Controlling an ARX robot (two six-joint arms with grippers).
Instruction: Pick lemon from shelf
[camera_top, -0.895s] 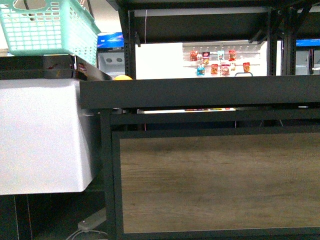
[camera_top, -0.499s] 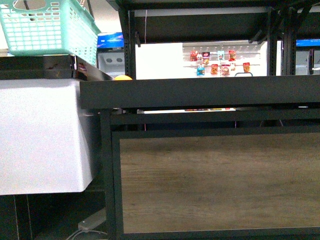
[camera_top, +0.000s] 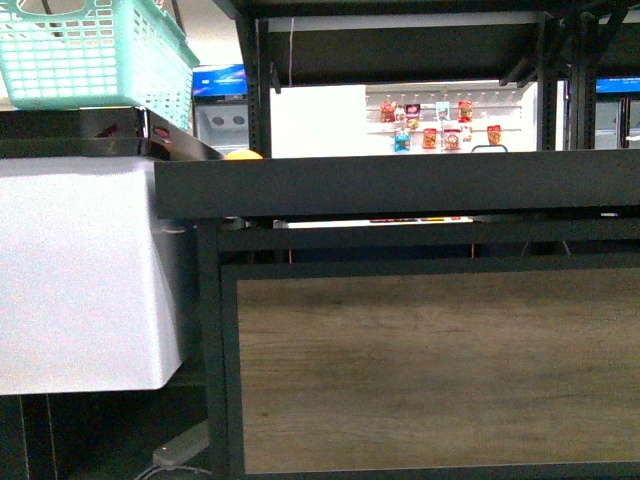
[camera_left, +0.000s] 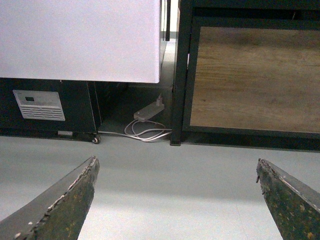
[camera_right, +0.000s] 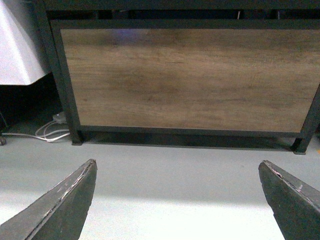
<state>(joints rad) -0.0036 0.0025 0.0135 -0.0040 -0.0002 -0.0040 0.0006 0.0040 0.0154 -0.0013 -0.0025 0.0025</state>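
Up behind the shelf (camera_top: 400, 185) rim, one yellow fruit (camera_top: 243, 155) is barely peeking out, can't tell if it's the lemon. Left fingers (camera_left: 65, 205) and right fingers (camera_right: 60, 200), two each, are hanging wide apart over the floor (camera_left: 165, 175), gripping nothing.

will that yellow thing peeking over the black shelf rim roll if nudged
Likely: the yellow thing has a curved top, so it may roll. The black metal shelf rim would probably stop it. Only a sliver shows.

Grey floor (camera_left: 160, 180), smooth, pale. White cabinet (camera_top: 80, 270), teal basket (camera_top: 90, 55) above; power strip (camera_left: 147, 111) and white cable (camera_left: 145, 134) at its foot. Hanging packets (camera_top: 440, 125) on lit far wall.
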